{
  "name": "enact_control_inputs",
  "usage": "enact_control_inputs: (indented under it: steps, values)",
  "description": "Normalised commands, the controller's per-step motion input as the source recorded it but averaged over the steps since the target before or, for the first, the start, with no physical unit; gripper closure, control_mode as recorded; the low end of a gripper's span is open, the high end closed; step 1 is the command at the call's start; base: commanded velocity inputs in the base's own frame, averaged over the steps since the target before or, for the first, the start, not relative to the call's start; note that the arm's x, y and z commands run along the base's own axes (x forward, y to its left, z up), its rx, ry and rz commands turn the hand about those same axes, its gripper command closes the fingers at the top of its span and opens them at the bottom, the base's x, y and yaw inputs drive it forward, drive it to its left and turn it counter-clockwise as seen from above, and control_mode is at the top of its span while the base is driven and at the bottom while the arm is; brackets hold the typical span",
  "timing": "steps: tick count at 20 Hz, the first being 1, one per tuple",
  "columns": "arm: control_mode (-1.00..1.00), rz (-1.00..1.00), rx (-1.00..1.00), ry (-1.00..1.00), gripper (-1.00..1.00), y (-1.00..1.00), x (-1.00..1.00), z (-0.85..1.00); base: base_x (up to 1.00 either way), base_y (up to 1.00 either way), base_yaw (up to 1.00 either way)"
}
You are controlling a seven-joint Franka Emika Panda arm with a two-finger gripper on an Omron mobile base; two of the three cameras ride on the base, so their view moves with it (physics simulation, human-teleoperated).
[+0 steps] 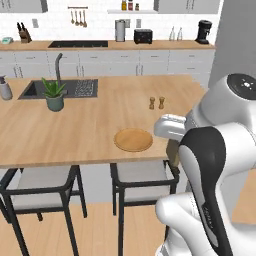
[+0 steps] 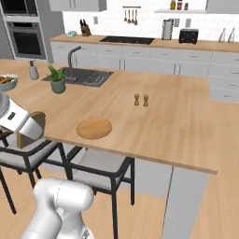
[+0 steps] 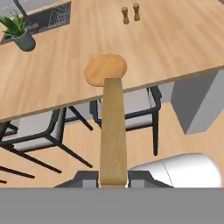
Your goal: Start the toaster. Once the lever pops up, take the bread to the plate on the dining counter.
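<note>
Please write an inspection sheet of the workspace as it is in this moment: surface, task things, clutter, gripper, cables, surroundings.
Surface: dining counter, light wood, with a sink set in it.
Job's things: plate near the counter's front edge, nothing on it; bread held edge-on, short of the plate; toaster on the far wall counter.
Clutter: potted plant, two shakers, soap bottle.
Grippers: gripper shut on the bread.
Cables: nothing seen.
Surroundings: stools under the overhang, coffee machine.
</note>
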Motion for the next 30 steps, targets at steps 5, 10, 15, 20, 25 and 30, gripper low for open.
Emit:
enact_control_inputs:
  steps: [5,10,15,20,25,30]
  values:
    - [-1.00,-0.27,0.00,0.00,1.00,0.07,0.38,-0.15,0.20,0.13,-0.22]
    - [-1.00,-0.20,0.04,0.00,1.00,-0.02,0.86,-0.40,0.00,0.00,0.00]
    - [-1.00,-0.01,0.11,0.00,1.00,-0.19,0.92,-0.56,0.00,0.00,0.00]
    - [-1.00,0.03,0.15,-0.03,1.00,0.00,0.97,-0.49,0.00,0.00,0.00]
    - [-1.00,0.11,0.18,-0.07,1.00,-0.01,1.00,-0.26,0.00,0.00,0.00]
    - [-1.00,0.13,0.15,0.01,1.00,-0.05,1.00,-0.47,0.00,0.00,0.00]
